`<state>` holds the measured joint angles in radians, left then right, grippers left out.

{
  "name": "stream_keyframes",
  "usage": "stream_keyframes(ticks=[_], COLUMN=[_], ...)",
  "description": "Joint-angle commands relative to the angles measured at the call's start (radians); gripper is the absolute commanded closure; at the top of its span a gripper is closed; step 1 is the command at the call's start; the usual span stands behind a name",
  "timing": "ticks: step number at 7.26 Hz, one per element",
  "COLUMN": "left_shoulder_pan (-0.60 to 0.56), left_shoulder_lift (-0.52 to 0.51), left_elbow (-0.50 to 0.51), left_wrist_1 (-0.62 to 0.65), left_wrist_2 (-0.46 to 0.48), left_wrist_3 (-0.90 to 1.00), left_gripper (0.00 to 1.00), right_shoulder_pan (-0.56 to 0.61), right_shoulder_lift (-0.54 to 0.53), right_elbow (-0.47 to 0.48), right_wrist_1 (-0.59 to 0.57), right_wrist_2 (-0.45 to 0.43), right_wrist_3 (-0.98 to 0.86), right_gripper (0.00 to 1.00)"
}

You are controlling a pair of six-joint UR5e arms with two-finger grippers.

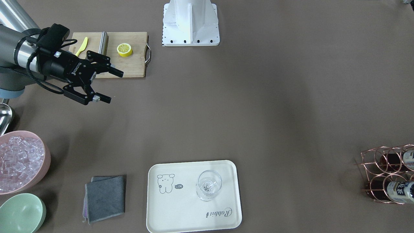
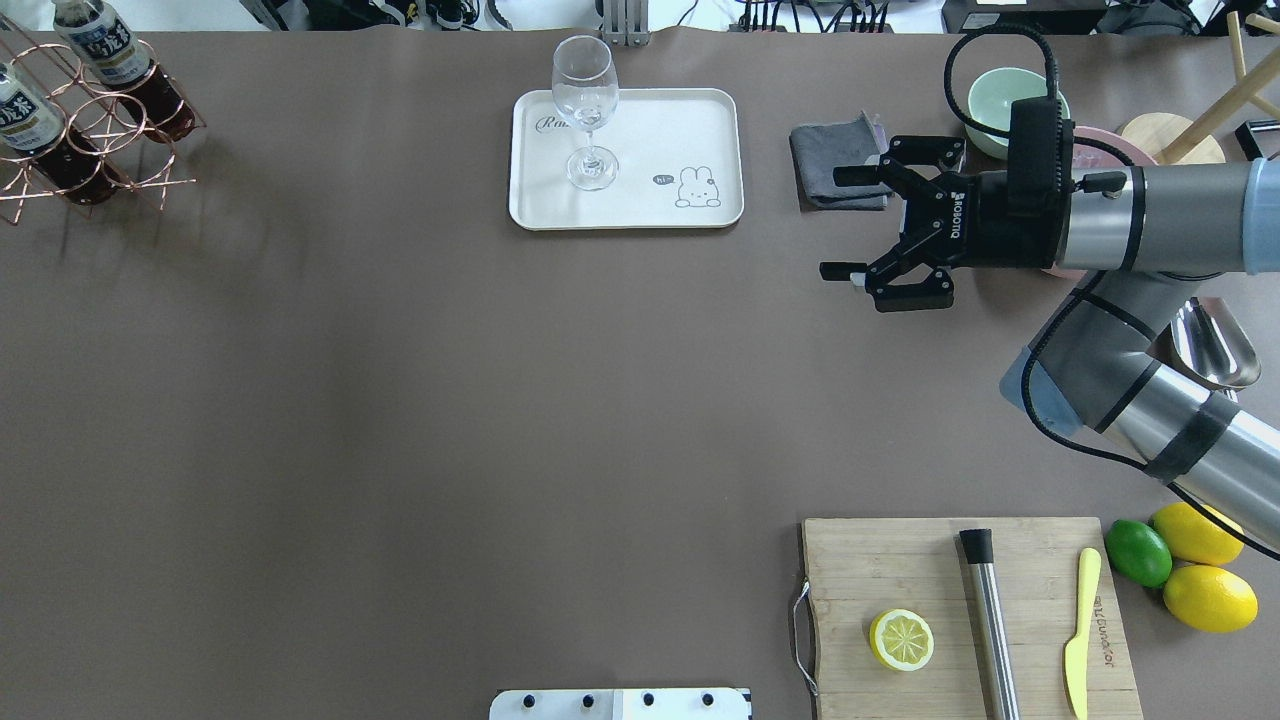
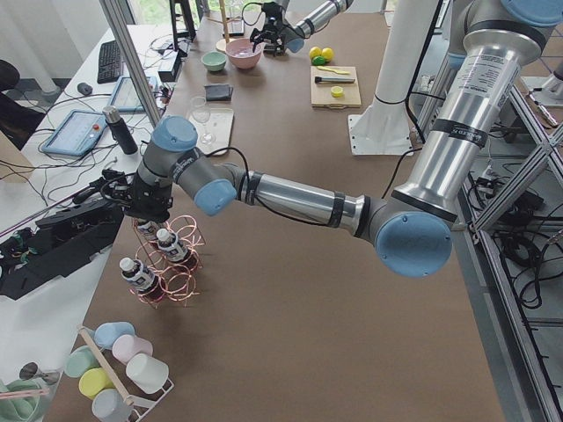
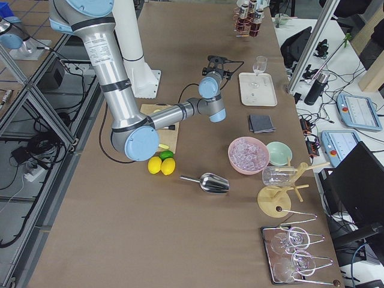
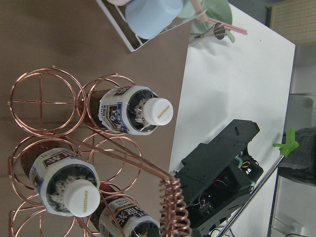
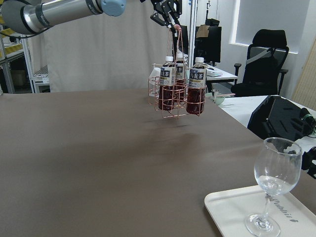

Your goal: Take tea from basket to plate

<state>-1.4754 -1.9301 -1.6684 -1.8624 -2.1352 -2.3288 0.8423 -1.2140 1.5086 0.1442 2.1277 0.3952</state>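
Glass (image 6: 276,165), clear and stemmed, stands upright nearest me on the smooth cream plate (image 6: 222,205). Farther along the brown bench (image 6: 98,163), the copper wire basket (image 5: 42,102) holds three white-capped tea bottles (image 5: 131,111) in its rings. My right end effector (image 2: 832,224) is spread wide, empty. My left end effector (image 6: 167,17) grips the coiled handle (image 5: 173,207).

We are seeing the basket (image 1: 381,171) and its bottles (image 1: 399,191) running off the front view's right edge. The left gripper (image 6: 169,17) is gripping the coiled handle, and a third bottle (image 5: 131,219) is running past the left wrist view's bottom edge.
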Motion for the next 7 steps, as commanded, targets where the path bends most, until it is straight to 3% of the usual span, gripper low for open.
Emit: stream_keyframes(ticks=[1,2,4,5,7], left_shoulder_pan=[0.158,0.266,0.461,0.539,0.662], left_shoulder_lift=[-0.012,-0.070,-0.278,-0.361,-0.450], left_elbow=[-0.384,-0.469,-0.488,-0.487,-0.473], left_wrist_1=[0.436,0.533,0.749,0.797,0.801], left_wrist_2=[0.038,0.082,0.179,0.217,0.244], left_wrist_3=[-0.149,-0.311,-0.533,-0.620,-0.609], left_gripper=[1.00,1.00,1.00,1.00,1.00], right_shoulder_pan=[-0.017,-0.014,-0.006,-0.008,-0.008], right_shoulder_lift=[0.013,0.008,-0.004,-0.013,-0.025], right_elbow=[0.002,0.008,0.016,0.016,0.016], right_wrist_1=[0.002,0.003,0.015,0.017,0.018], right_wrist_2=[-0.005,-0.003,-0.005,-0.003,-0.008], right_wrist_3=[0.016,0.020,0.021,0.021,0.019], right_gripper=[0.00,0.00,0.00,0.00,0.00])
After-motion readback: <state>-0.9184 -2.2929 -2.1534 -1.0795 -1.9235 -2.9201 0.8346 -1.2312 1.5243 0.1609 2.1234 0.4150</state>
